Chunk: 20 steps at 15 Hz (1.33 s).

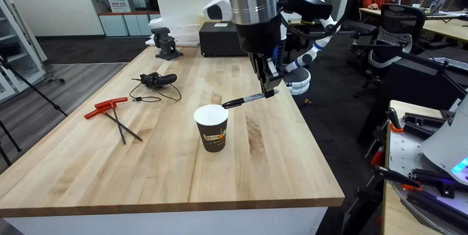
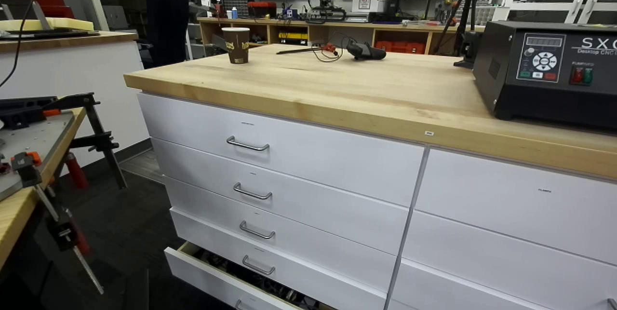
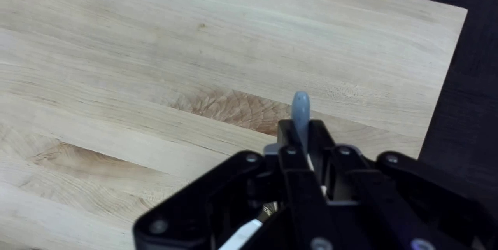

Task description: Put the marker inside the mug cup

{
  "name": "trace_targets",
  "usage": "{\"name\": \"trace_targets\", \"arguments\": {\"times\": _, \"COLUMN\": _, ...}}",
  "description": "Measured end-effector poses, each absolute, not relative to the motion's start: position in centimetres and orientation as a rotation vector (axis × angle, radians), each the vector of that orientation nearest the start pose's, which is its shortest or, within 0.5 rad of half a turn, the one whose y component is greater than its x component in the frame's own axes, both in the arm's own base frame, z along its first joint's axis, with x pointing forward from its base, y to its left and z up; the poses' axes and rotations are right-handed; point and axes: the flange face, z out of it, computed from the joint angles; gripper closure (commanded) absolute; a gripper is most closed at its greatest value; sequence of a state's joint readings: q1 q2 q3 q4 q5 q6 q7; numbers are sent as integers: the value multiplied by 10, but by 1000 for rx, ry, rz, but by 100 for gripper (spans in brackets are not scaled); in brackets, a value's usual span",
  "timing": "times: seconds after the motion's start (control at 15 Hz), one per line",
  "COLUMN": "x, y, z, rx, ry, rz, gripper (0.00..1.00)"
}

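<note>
“So, where's the marker point(image 1: 252, 98)?”

“Aloft in my gripper point(image 1: 269, 93): the jaws are pinched together on it near the tail, only its own thickness between them. It slants, black cap toward the cup point(image 1: 212, 132), which stands upright on the table point(image 1: 157, 180).”

“Is the cap over the rim?”

“I can't tell. In an exterior view it meets the rim by eye, perhaps above it, perhaps just beyond, so I wouldn't let go from there.”

“How would you go, then?”

“Slowly. I'd lift a little first so the cap can't catch the rim; a light paper cup would likely tip at a nudge. Next I'd turn the wrist until the cap points down, centre it over the mouth, lower it well inside, and only then release.”

“Anything in the way?”

“I doubt it. The red tools point(image 1: 110, 103) and black gadget point(image 1: 157, 80) lie well apart from the cup.”
</note>
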<state>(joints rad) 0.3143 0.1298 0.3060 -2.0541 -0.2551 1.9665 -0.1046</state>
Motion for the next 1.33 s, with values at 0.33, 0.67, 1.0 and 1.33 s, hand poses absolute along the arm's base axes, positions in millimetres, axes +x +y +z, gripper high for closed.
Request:
{"name": "trace_targets", "arguments": {"times": 0.33, "x": 468, "y": 304, "z": 349, "rx": -3078, "ry": -1357, "rz": 335, "gripper": 97}}
{"name": "trace_targets", "arguments": {"times": 0.67, "x": 487, "y": 307, "z": 339, "rx": -3085, "ry": -1308, "rz": 394, "gripper": 97}}
{"name": "trace_targets", "arguments": {"times": 1.0, "x": 507, "y": 307, "z": 336, "rx": -3090, "ry": -1271, "rz": 434, "gripper": 97}}
{"name": "trace_targets", "arguments": {"times": 1.33, "x": 524, "y": 306, "z": 333, "rx": -3100, "ry": -1230, "rz": 459, "gripper": 97}}
